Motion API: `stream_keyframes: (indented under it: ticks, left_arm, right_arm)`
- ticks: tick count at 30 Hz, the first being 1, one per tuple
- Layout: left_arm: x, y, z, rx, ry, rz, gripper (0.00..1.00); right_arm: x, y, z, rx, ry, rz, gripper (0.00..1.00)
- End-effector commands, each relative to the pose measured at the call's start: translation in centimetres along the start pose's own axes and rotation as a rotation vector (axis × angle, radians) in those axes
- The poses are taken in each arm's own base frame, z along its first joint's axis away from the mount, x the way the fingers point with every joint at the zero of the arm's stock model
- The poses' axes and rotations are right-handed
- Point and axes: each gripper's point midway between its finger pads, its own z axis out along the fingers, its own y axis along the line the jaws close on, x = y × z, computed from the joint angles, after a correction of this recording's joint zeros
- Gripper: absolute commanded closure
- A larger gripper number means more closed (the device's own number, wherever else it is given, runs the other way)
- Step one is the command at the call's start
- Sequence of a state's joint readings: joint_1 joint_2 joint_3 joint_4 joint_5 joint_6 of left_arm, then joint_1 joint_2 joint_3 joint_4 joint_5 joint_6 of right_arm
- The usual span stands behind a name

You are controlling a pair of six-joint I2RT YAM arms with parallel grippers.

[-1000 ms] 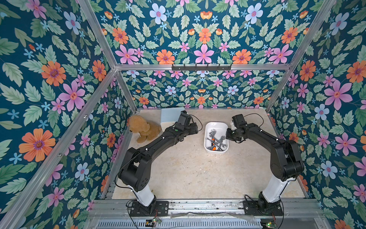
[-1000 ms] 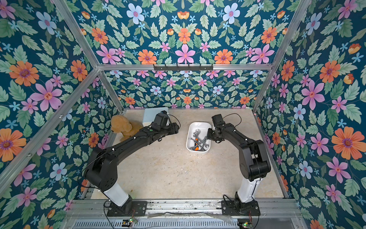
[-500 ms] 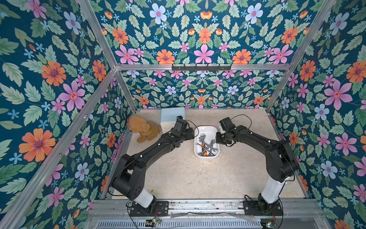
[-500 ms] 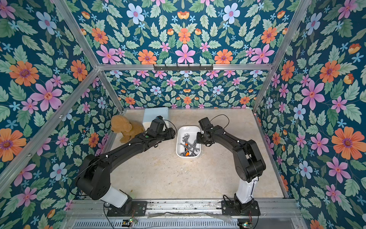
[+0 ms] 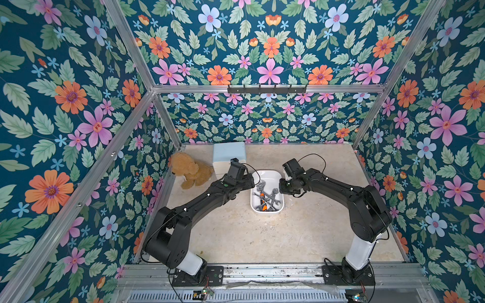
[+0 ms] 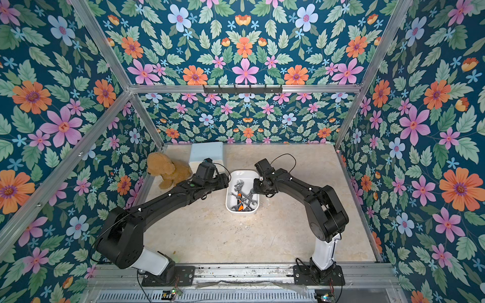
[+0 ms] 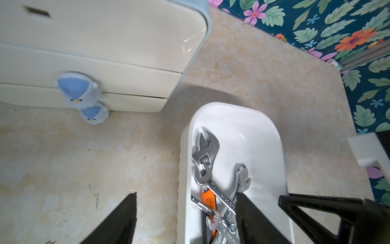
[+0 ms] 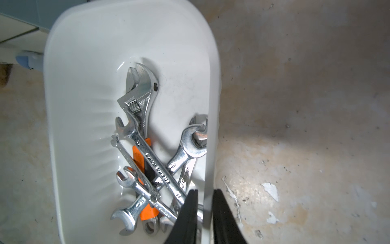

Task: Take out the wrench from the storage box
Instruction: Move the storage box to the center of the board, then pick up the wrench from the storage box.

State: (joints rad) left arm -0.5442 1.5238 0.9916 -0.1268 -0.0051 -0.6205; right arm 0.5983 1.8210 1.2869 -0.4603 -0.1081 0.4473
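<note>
— Wrenches [image 8: 147, 160]: where do they lie?

— All inside the storage box [image 5: 266, 175], a crossed heap of bright steel at the end nearer the arms' bases. The box stands on the tabletop [image 5: 262, 236] between the two arms. An adjustable wrench [image 8: 139, 90] with an orange grip lies beneath, head toward the far end, and open-ended ones cross over it. None is lifted.

— And the fingers?

— Left gripper [image 7: 185, 195]: fingers [image 7: 120, 217] wide, astride one long wall. One is over the tabletop and one over the box's inside, and they hold nothing. Right gripper [image 8: 205, 191]: fingers [image 8: 190, 211] narrow, astride the opposite wall, with the rim in the slit between them. Whether they pinch it or merely flank it, I cannot tell.

— Which step, then?

— By my reading, the approach: the box is within reach and the grasp is not yet made. The next move calls for one gripper to come off its wall and centre over the heap. It should then close across a shank lying on top, since those beneath look pinned.

— What escapes view?

— From above, both wrists cover their own fingers. In the wrist views the fingers cut off the heap's near end, so the count of wrenches is uncertain. Nothing shows which one is wanted.
</note>
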Motion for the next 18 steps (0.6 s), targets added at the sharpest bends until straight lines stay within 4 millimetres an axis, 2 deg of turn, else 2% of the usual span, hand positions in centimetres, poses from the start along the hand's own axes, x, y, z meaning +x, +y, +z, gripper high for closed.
stream_keyframes:
  ticks: [1, 3, 7, 9, 11, 14, 18]
  left_arm:
    - [-0.6, -0.3, 0.0, 0.013, -0.022, 0.0, 0.23]
    - [-0.5, -0.3, 0.0, 0.015, -0.019, 0.002, 0.23]
    - [-0.3, -0.1, 0.1, 0.019, -0.005, 0.004, 0.24]
    - [-0.1, 0.1, 0.2, 0.018, 0.004, 0.002, 0.24]
    - [0.1, 0.4, 0.1, 0.02, 0.012, -0.003, 0.24]
    - [0.5, 1.0, 0.0, 0.018, 0.031, -0.01, 0.24]
    - [1.0, 2.0, -0.1, 0.008, 0.05, -0.018, 0.24]
  right_arm:
    - [-0.6, 0.2, -0.7, 0.003, -0.027, -0.018, 0.71]
    - [-0.8, -0.1, -1.4, 0.019, -0.031, -0.048, 0.67]
    - [-1.0, -0.2, -3.2, 0.023, -0.029, -0.208, 0.66]
    - [-1.0, 0.5, -4.1, -0.004, -0.026, -0.303, 0.66]
    - [-0.6, 2.1, -4.7, -0.075, -0.016, -0.402, 0.65]
    - [-0.4, 4.0, -4.6, -0.134, -0.001, -0.49, 0.65]
    - [0.3, 6.0, -3.0, -0.178, 0.057, -0.588, 0.65]
